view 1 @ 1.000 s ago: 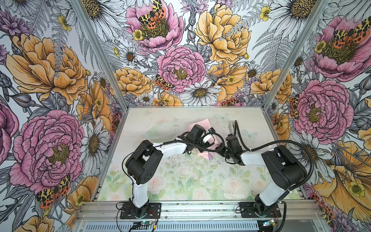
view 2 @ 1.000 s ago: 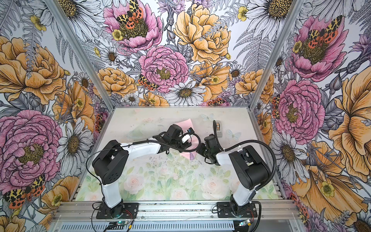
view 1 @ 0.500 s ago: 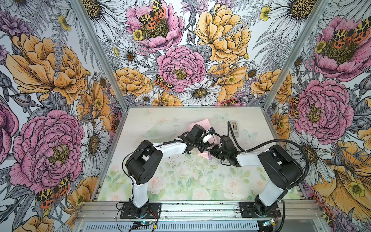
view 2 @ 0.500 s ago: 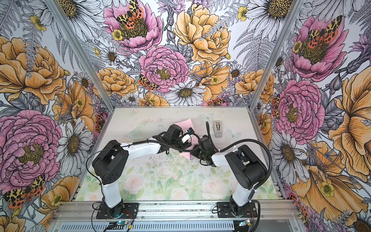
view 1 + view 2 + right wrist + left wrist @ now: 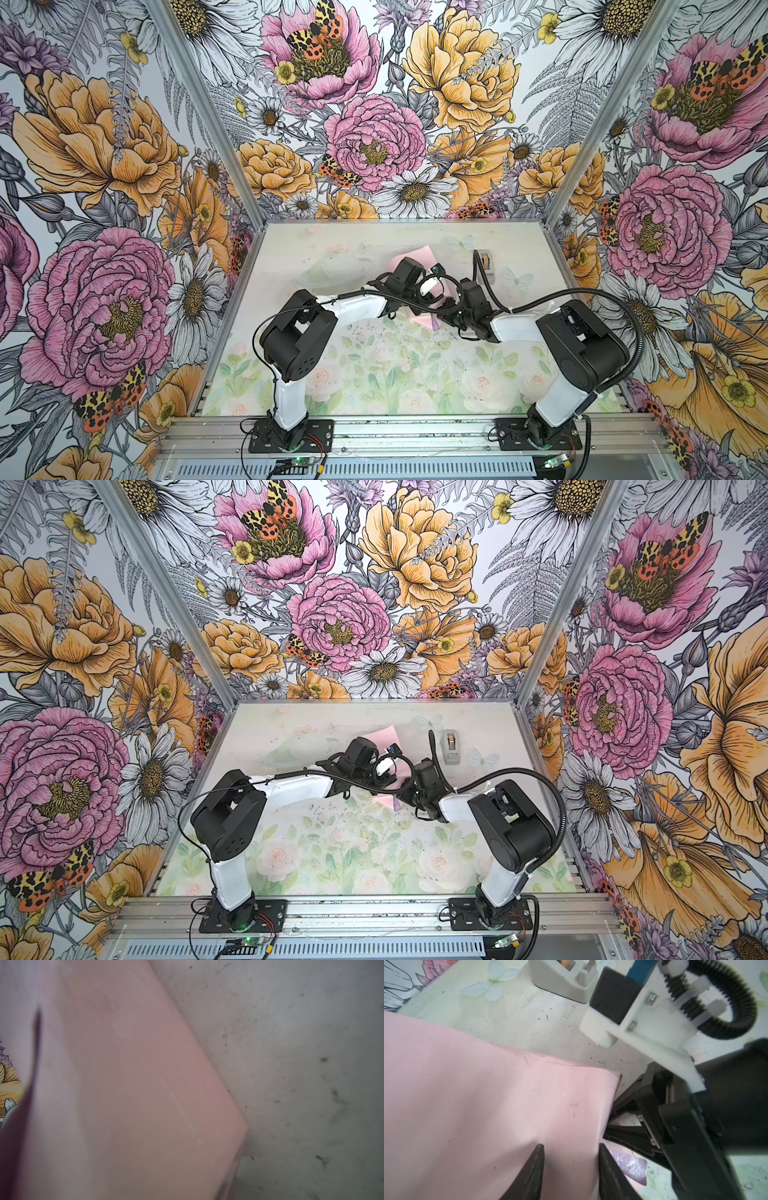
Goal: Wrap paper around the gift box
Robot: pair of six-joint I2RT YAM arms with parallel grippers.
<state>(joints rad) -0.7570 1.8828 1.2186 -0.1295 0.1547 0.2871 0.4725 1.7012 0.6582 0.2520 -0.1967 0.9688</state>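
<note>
Walls (image 5: 124,166): big flower print on all 3 sides of the cell.
Table (image 5: 374,374) (image 5: 332,854): pale flower print, scuffed with dark specks toward the middle.
Left arm (image 5: 353,305): reaches from its base at the near rail toward the table's middle.
Right arm (image 5: 519,328): reaches in from the other side. The 2 wrists meet over the paper in both top views.
Paper (image 5: 417,254) (image 5: 386,735): middle of the table, mostly covered by the 2 wrists. A pink corner sticks out on the far side and a pink bit on the near side. From the left wrist (image 5: 467,1095) the pink face is up and raised into a hump with a straight folded edge. A patch of the lilac face (image 5: 629,1165) lies on the table below that edge. From the right wrist (image 5: 124,1084) it fills most of the view, blurred.
Tape dispenser (image 5: 484,262) (image 5: 451,746) (image 5: 560,982): grey, on the table beyond the paper, apart from it.
Left claw (image 5: 570,1147): jaws part spread. 1 fingertip (image 5: 538,1159) dents the pink face and the other sits at the folded edge. The raised paper hump is held between them.
Right claw (image 5: 607,1135): jaws pressed together, tip against the paper's folded edge. Cannot tell whether it nips the sheet.
Box: hidden in every view. Cannot tell where it sits.
</note>
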